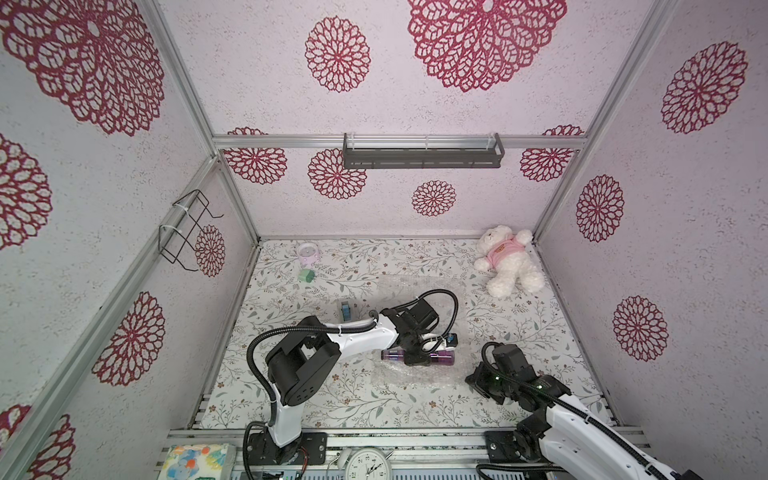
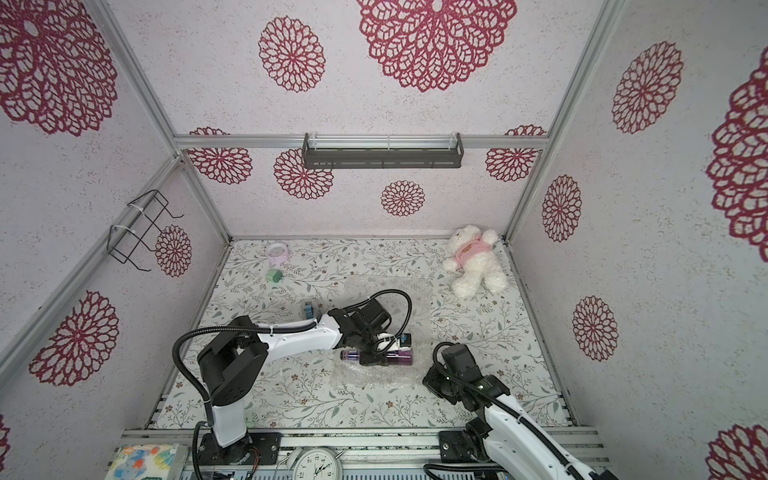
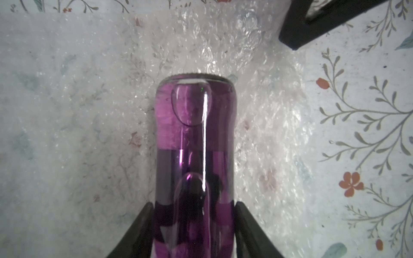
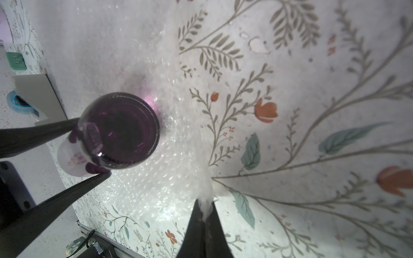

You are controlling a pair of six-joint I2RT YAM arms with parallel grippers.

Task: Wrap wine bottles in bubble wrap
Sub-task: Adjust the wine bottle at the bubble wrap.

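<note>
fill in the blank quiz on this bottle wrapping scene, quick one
1. The left gripper grips the bottle, which holds ___ liquid.
2. The bottle lies on its ___ on the bubble wrap.
3. The right gripper pinches the edge of the ___ wrap.
4. The teddy bear wears a ___ shirt.
Missing: purple, side, bubble, pink

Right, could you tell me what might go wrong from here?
1. The bottle lies on its side on the bubble wrap, gripped by the left hand; being round glass, it could roll if released.
2. The right hand pinches only the wrap's edge, which may slip out when pulled.
</note>
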